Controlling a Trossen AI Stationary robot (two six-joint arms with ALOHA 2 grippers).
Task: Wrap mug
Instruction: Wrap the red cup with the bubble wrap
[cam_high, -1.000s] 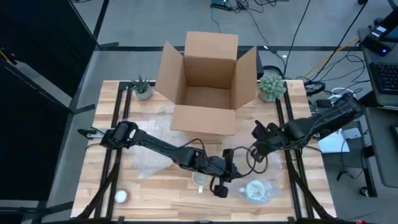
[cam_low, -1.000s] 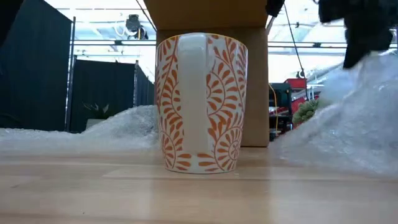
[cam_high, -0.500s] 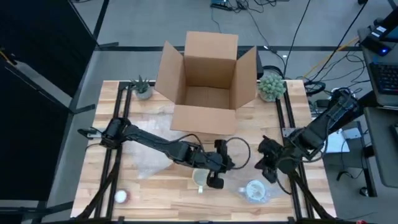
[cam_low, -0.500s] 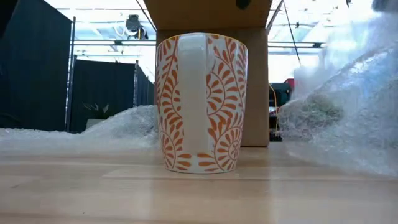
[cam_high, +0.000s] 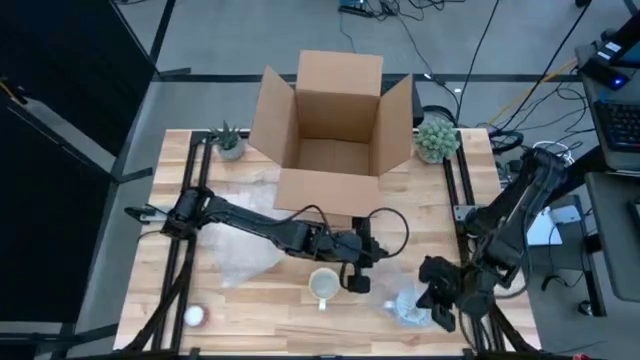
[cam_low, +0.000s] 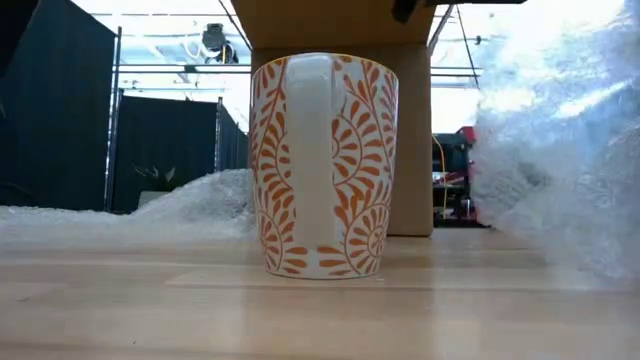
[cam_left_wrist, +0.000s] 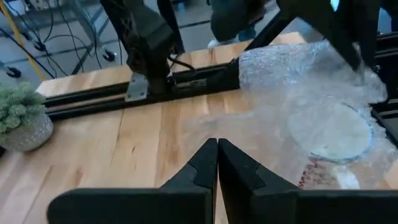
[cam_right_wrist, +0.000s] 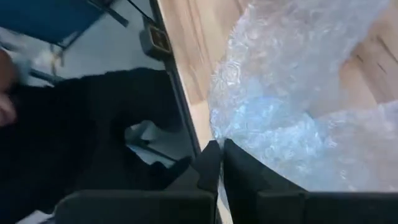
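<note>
Pinching the bubble wrap (cam_high: 408, 305) at lower right, the right gripper (cam_high: 441, 309) had moved away from the mug; the left gripper (cam_high: 361, 279) hovered beside, fingers pressed together.

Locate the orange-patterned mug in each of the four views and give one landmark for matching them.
High view: mug near the table's front edge, just in front of the left hand.
Low view: mug fills the centre, handle facing the camera.
Left wrist view: not in it.
Right wrist view: not in it.
Shared landmark: cardboard box, directly behind the mug in the low view.
</note>
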